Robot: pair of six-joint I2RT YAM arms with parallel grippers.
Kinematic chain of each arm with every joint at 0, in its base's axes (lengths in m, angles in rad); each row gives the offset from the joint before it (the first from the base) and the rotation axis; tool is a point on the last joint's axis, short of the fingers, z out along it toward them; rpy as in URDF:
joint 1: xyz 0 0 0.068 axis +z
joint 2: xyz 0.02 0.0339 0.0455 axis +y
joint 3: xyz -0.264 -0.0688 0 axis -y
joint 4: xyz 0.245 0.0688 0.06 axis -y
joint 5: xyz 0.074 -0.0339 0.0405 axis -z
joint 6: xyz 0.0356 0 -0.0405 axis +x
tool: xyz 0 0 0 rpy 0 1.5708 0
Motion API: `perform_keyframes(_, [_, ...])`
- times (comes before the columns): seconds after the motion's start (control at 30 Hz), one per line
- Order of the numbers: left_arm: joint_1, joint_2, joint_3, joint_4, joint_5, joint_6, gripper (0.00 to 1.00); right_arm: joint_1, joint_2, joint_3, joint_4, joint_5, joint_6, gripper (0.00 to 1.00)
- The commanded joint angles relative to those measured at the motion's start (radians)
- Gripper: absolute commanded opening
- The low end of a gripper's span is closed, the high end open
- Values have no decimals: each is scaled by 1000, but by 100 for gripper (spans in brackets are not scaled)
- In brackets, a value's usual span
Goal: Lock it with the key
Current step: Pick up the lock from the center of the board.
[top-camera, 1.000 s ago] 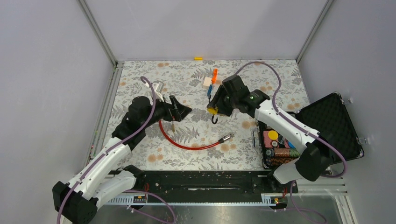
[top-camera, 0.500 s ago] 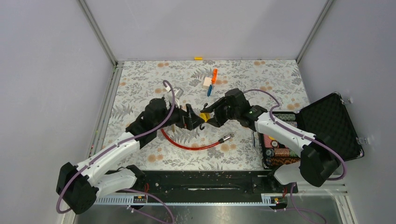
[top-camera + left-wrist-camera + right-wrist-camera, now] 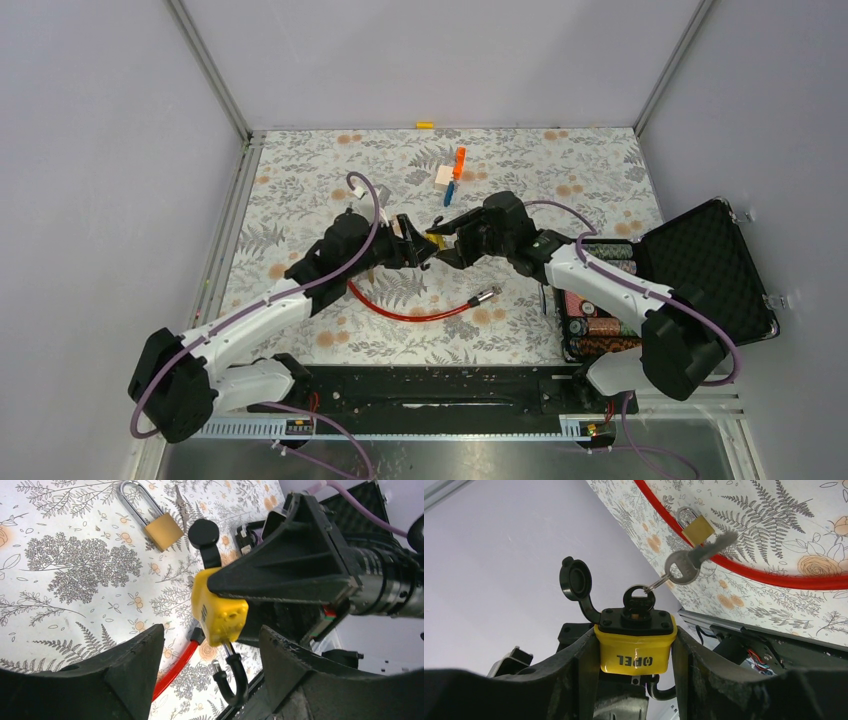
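A yellow padlock [image 3: 635, 642] is held clear of the desk [image 3: 300, 170], near its middle, by the right jaws, which are clamped against its two sides. A key [image 3: 639, 599] is seen seated in the keyway on the lock's black underside, with a second key [image 3: 684, 567] dangling from the same ring. The black dust cap [image 3: 575, 582] is swung aside on its strap. The black-coated shackle [image 3: 235, 685] is shown open, its free end clear of the body.

The left jaws are spread wide. In the left wrist view the padlock is framed between their two fingers [image 3: 135, 665] and is touched by neither. From above, the left arm [image 3: 270, 310] and the right arm [image 3: 600, 280] are seen meeting tip to tip.

A small brass padlock [image 3: 162, 530] is left lying flat on the desk near a red cable [image 3: 400, 310], which is curved across the middle toward the near edge and ends in a metal plug [image 3: 486, 295]. An open black case [image 3: 720, 270] is set at the right edge, with stacked chips [image 3: 595, 310] packed in its left half. An orange piece [image 3: 459, 160] and a beige piece [image 3: 444, 176] are found together toward the far edge, and a small yellow item [image 3: 426, 125] is lodged against the far edge itself.
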Motion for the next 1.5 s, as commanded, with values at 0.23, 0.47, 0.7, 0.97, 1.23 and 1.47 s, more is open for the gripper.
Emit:
perform_keyframes(0.23, [-5,85,41,119,-48,-99,59,1,-17,-1,121,-31,58,11])
perform_keyframes(0.47, [-5,150,113,27,-8,-79,26,1,-17,10,91,12,22,11])
perform_keyframes(0.7, [-4,168,144,-12,-63,-98,0,1,-24,2,58,61,-42,51])
perform_keyframes(0.97, [-2,158,203,-116,-206,-121,0,5,-196,-87,-32,340,-258,95])
perform_keyframes(1.23, [26,170,283,-253,-308,-187,0,172,-259,21,-24,607,-977,78])
perform_keyframes(1.47, [54,143,292,-248,-236,-243,0,379,-164,40,187,667,-1419,71])
